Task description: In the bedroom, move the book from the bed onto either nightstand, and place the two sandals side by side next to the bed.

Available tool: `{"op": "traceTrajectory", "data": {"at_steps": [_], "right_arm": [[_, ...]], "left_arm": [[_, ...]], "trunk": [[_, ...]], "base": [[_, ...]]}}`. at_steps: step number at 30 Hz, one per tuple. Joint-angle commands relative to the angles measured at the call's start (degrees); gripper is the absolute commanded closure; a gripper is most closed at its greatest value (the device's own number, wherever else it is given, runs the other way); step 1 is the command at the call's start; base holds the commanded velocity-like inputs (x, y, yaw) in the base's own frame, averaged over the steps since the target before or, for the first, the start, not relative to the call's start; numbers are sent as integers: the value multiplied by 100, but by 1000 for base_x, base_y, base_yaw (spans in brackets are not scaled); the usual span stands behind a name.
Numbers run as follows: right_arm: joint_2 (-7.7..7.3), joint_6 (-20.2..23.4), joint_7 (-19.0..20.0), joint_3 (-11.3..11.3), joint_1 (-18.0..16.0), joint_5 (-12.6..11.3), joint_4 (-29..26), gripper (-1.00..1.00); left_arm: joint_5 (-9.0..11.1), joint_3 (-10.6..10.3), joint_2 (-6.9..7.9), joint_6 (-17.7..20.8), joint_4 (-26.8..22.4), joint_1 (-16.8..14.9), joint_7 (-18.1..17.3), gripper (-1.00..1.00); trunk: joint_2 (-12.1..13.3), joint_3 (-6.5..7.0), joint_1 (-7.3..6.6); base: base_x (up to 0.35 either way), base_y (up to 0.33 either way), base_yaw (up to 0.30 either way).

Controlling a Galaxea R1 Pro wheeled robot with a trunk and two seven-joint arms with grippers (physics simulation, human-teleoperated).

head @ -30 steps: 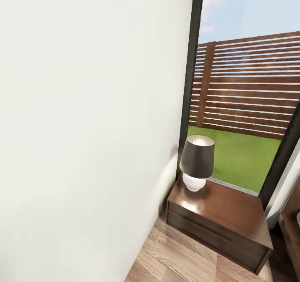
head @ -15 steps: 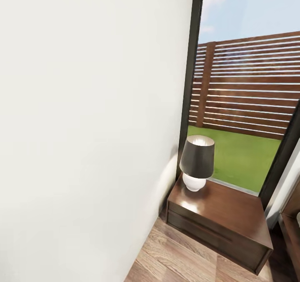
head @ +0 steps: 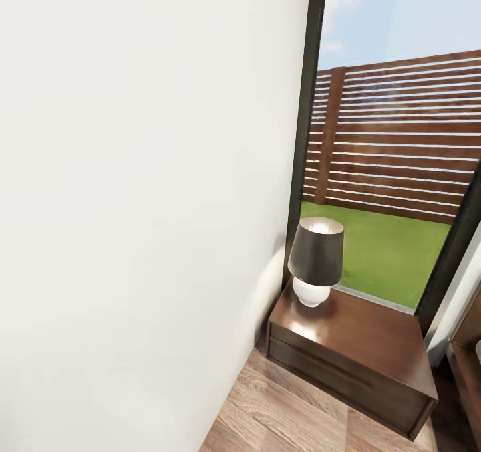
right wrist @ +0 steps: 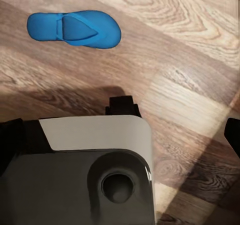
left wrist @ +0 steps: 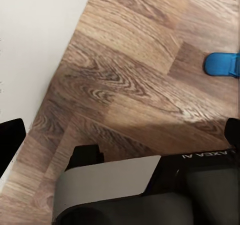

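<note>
The dark brown nightstand [head: 354, 348] stands in the corner under the window and carries a lamp [head: 315, 260] with a black shade and white base. One blue sandal [right wrist: 74, 28] lies flat on the wood floor in the right wrist view. The rounded end of a blue sandal [left wrist: 223, 64] shows at the edge of the left wrist view. My left gripper [left wrist: 120, 135] and right gripper [right wrist: 120, 135] hang open over the floor with nothing between their fingers. The book is out of view.
A white wall [head: 147, 204] stands close at the left. A tall window [head: 394, 171] looks out on grass and a slatted fence. A dark brown wooden edge [head: 467, 365] shows at the far right. My grey base [right wrist: 85, 180] sits below the grippers.
</note>
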Motion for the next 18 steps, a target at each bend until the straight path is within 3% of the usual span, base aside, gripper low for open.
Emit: {"op": "traceTrajectory", "data": {"at_steps": [1, 7, 18], "right_arm": [[3, 34, -9, -64, -18, -4, -18, -100], [-7, 36, 11, -164, -76, 13, -37, -100], [-17, -38, 36, -252, -95, 1, -36, -100]], "left_arm": [[-14, -21, -4, 160, -29, -98, 6, -100], [15, -12, -34, 602, -82, -584, 16, -100], [50, -3, -201, 748, -108, -1110, 33, -100]], "trunk": [[-3, -7, 0], [-3, -7, 0], [-3, -7, 0]], "base": [[0, 0, 0], [0, 0, 0], [0, 0, 0]]}}
